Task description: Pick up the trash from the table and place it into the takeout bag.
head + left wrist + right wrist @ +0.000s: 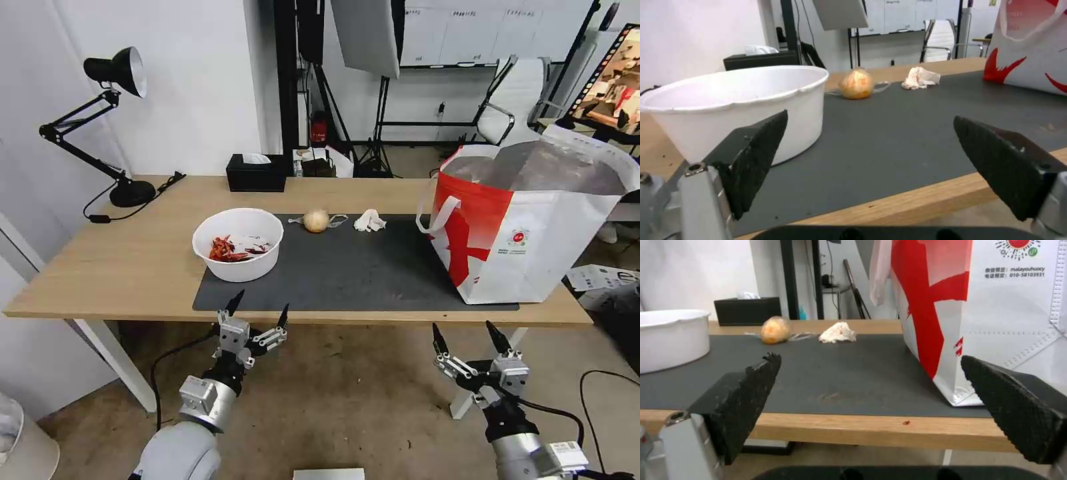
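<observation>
A white round bowl [238, 244] [733, 106] [666, 336] of red chili scraps sits at the left end of the dark grey mat [347, 270] on the light-wood table [133, 260]. A small beige ball [316, 220] [857, 84] [775, 330] and a crumpled white tissue [369, 221] [919, 78] [837, 333] lie at the mat's far edge. The white and red takeout bag [527, 227] [996, 306] stands open on the right. My left gripper [259, 311] [869, 166] hangs open just before the table's front edge, below the bowl. My right gripper [470, 337] [871, 406] is open, lower, in front of the bag.
A black tissue box [256, 173] stands at the table's back edge, and a black desk lamp [107, 120] at the back left with its cord on the wood. Behind the table are light stands and a white chair [513, 100]. Bare floor lies below both grippers.
</observation>
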